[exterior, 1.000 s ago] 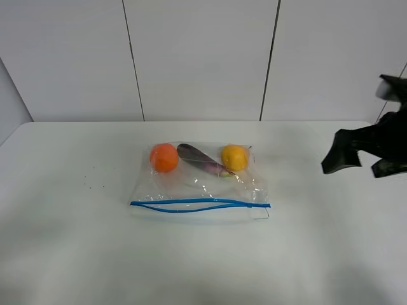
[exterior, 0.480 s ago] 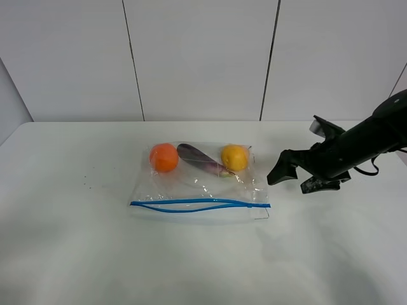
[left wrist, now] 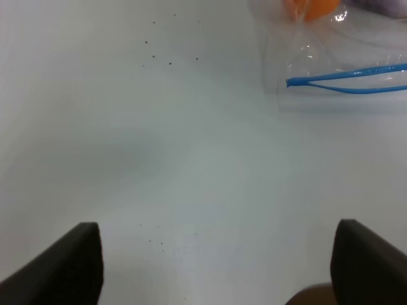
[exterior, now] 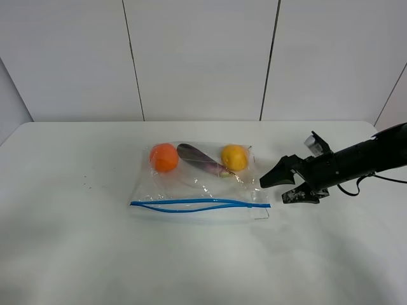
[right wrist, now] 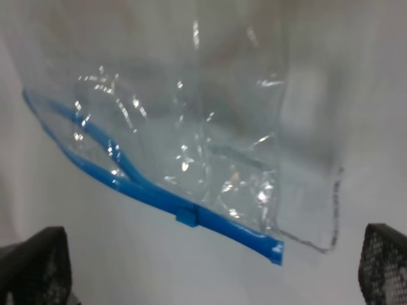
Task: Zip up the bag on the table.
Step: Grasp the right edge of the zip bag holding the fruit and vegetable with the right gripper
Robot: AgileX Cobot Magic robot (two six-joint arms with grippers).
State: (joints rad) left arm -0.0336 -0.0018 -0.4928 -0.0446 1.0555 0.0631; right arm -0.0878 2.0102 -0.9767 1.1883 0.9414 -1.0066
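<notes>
The clear bag (exterior: 200, 184) lies flat in the middle of the white table (exterior: 76, 254), with an orange, a purple eggplant and a yellow fruit inside along its far side. Its blue zipper strip (exterior: 200, 203) runs along the near edge, and the two tracks stand apart over the left and middle part. My right gripper (exterior: 275, 190) is open, low over the table just right of the bag's right end. In the right wrist view the bag's corner (right wrist: 210, 127), strip and blue slider (right wrist: 186, 216) lie ahead of the right gripper (right wrist: 213, 232). My left gripper (left wrist: 216, 227) is open over bare table, with the strip's left end (left wrist: 289, 82) ahead.
A white panelled wall (exterior: 197, 57) rises behind the table's far edge. A few small dark specks (exterior: 89, 184) mark the tabletop left of the bag. The right arm (exterior: 362, 159) stretches in from the right edge.
The right arm swung in from the right edge, leftward and down, until its open gripper came close to the bag's right end. The bag has not moved.
</notes>
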